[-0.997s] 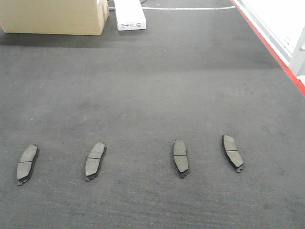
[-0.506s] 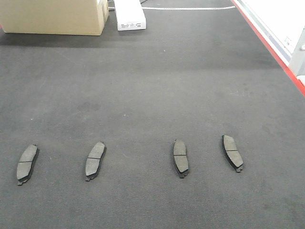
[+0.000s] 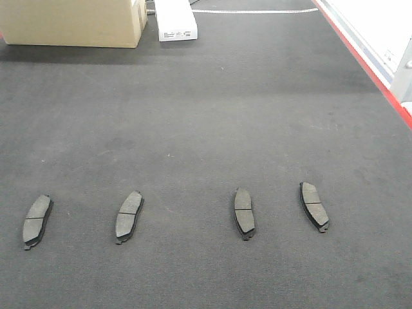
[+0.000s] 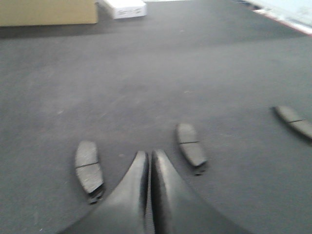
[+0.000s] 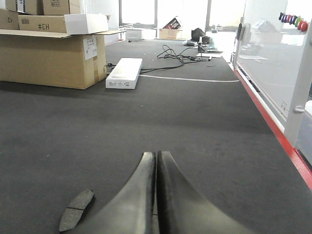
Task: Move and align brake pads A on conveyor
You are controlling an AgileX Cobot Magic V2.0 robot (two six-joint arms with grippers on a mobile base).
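Four brake pads lie face up in a loose row across the near part of the conveyor [image 3: 212,116]. From left to right these are the far-left pad [image 3: 37,220], the second pad [image 3: 129,215], the third pad [image 3: 244,212] and the far-right pad [image 3: 314,205]. All four are well apart, with the widest gap between the second and third. The two left pads tilt with their far ends to the right, the third stands nearly straight, and the far-right pad leans the other way.

At the far end of the belt sit a cardboard box [image 3: 74,22] and a flat white box [image 3: 175,20]. A red strip [image 3: 367,67] runs along the right edge.

The left gripper [image 4: 148,158] has its jaws pressed together, holding nothing, above the belt between two pads; the view is blurred, so its height is unclear. The right gripper [image 5: 156,158] is likewise closed and empty, with one pad just to its left.
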